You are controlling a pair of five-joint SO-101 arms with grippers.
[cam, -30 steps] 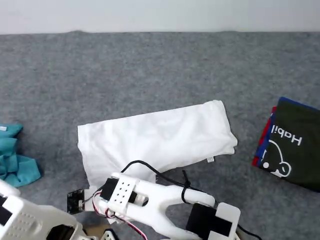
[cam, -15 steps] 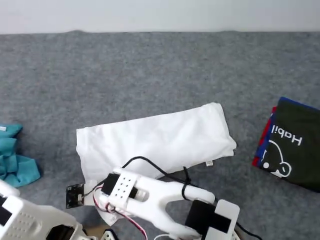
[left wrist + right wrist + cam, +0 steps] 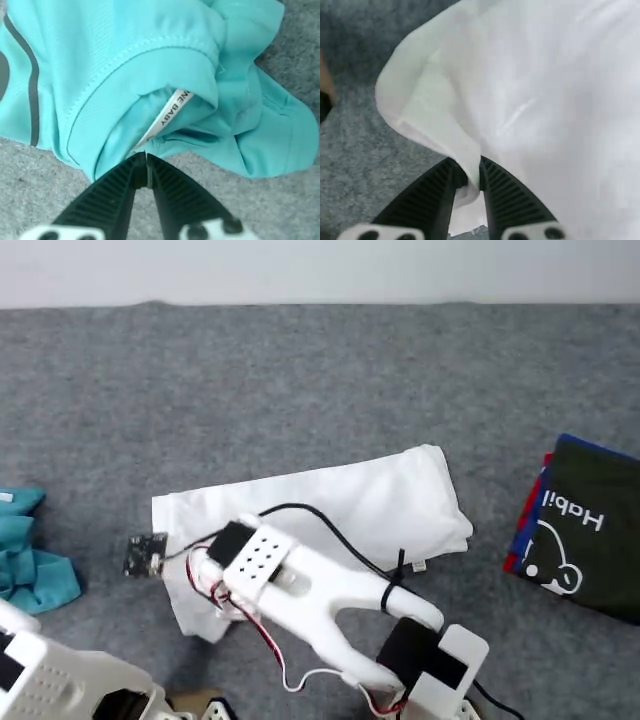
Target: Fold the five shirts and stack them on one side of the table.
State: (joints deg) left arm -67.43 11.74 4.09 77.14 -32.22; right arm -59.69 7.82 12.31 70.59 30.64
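A white shirt [image 3: 350, 505] lies folded lengthwise in the middle of the grey table [image 3: 300, 380]. My right gripper [image 3: 468, 182] is shut on a fold of the white shirt [image 3: 545, 100] at its near left corner, and the cloth hangs from the fingers. In the high view the right gripper [image 3: 205, 578] hovers over that corner. A crumpled teal shirt [image 3: 30, 560] lies at the left edge. My left gripper [image 3: 146, 162] is shut, its tips at the collar of the teal shirt [image 3: 150, 65] beside the label. I cannot tell whether they pinch cloth.
A stack of folded shirts [image 3: 590, 525], dark green with a white print on top and blue and red beneath, sits at the right edge. The far half of the table is bare grey felt. The right arm's cable [image 3: 330, 530] trails over the white shirt.
The right arm has swung away from the near edge toward the far left, carrying the white shirt's near left corner with it. The left arm has not moved.
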